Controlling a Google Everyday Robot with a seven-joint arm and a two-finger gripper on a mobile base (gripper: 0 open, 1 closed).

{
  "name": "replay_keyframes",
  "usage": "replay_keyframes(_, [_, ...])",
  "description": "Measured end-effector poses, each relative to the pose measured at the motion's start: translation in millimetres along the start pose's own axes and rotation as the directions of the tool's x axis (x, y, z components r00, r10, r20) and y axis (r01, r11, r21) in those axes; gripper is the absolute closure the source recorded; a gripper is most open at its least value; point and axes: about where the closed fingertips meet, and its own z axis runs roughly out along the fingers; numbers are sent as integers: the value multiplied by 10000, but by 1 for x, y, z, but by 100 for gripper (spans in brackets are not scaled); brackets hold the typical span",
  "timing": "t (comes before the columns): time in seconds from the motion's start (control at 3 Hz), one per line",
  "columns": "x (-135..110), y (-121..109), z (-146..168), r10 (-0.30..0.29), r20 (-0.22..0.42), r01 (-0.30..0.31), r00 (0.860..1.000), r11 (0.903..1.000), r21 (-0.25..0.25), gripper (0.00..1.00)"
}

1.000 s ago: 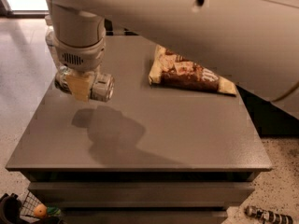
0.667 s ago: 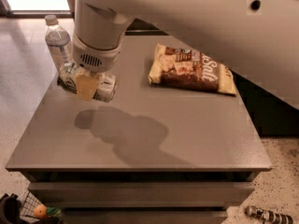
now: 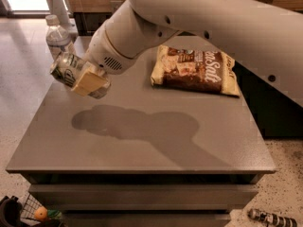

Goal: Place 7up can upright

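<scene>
The 7up can (image 3: 66, 68) is silvery with a pale green-and-white label. It lies tilted on its side in my gripper (image 3: 86, 81), held in the air above the left part of the grey table (image 3: 142, 145). My gripper is shut on the can, and a tan finger pad (image 3: 90, 82) crosses its middle. The can's far end shows past the pad, at its lower right. The arm reaches in from the upper right.
A clear water bottle with a white cap (image 3: 57, 34) stands at the table's back left, just behind the can. A brown and white snack bag (image 3: 195, 71) lies at the back right. Small items lie on the floor at bottom left (image 3: 40, 213) and bottom right (image 3: 272, 217).
The arm has swung and the wrist has turned, so the can now points out to the left but sits about as high above the table as before. The water bottle has come into view behind it.
</scene>
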Motion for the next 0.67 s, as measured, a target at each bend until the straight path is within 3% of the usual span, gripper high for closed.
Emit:
replay_keyframes(0.33, [-16,4,16,-450,1625,554,9857,9966,-603,100])
replay_keyframes(0.67, [-25,15,35,-84,2433,419,9699,9903,-1328,100])
